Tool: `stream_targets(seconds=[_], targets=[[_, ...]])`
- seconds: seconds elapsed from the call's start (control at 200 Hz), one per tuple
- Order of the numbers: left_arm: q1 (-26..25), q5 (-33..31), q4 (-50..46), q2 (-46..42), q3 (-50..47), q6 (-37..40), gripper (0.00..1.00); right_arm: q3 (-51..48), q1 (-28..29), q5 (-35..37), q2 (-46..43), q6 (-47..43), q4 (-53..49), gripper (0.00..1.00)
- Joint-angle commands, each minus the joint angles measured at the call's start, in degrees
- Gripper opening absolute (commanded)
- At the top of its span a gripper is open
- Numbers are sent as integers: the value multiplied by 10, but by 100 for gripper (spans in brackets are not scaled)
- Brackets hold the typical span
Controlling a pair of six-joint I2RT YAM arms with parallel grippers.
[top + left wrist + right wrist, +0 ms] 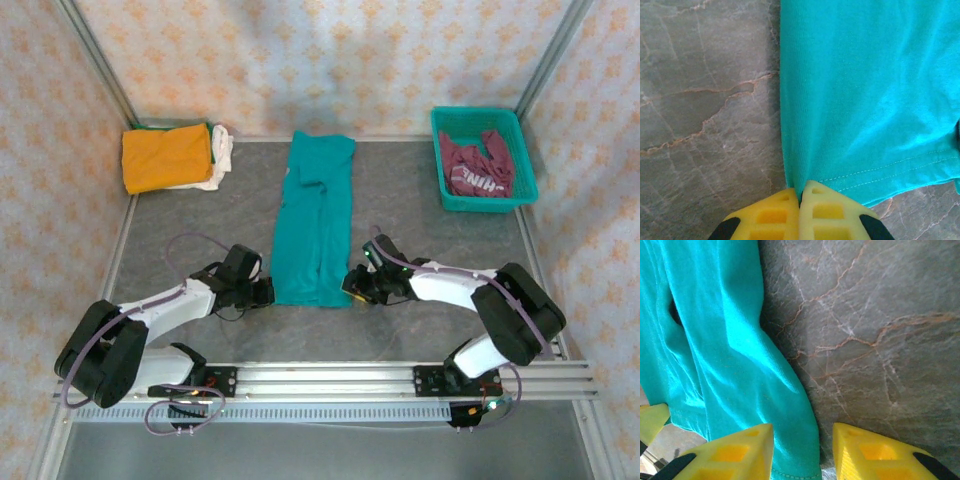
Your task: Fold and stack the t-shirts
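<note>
Across the middle of the grey marbled tabletop (200, 220) I've got the teal t-shirt (315, 225) laid out as a long narrow strip, running from near the back edge down toward the arms. Rust-coloured veins thread through the stone-look surface in both wrist views.

Left gripper (800, 192) is clenched tight on the near left corner of the hem, yellow fingers pressed together with the cloth coming out of the seam between them. Right gripper (802, 429) sits at the near right corner, jaws apart and straddling the fabric's edge. The cloth lies against one finger with bare table beside the other, nothing pinched.

Far left corner: orange t-shirt (165, 158) folded square on top of a white t-shirt (222, 155). Far right: teal basket (476, 112) with the maroon t-shirt (478, 170) crumpled inside.

Peach patterned walls (330, 60) close in three sides, with metal posts (95, 55) at the corners and a slotted rail (330, 372) along the near edge.
</note>
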Motion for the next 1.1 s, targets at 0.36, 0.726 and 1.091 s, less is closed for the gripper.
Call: stream_targets(seconds=[0.36,0.726,1.091], targets=[[-5,-16,-11,-18,-15,-11,0,-1,58,-5,8,50,30,31],[-5,-17,-57,-100,-1,-38,0,38,57,63,-48,0,-77,0],[-43,9,-104,-177,-73,-96,0,-47,51,24,-96,16,-58,0]])
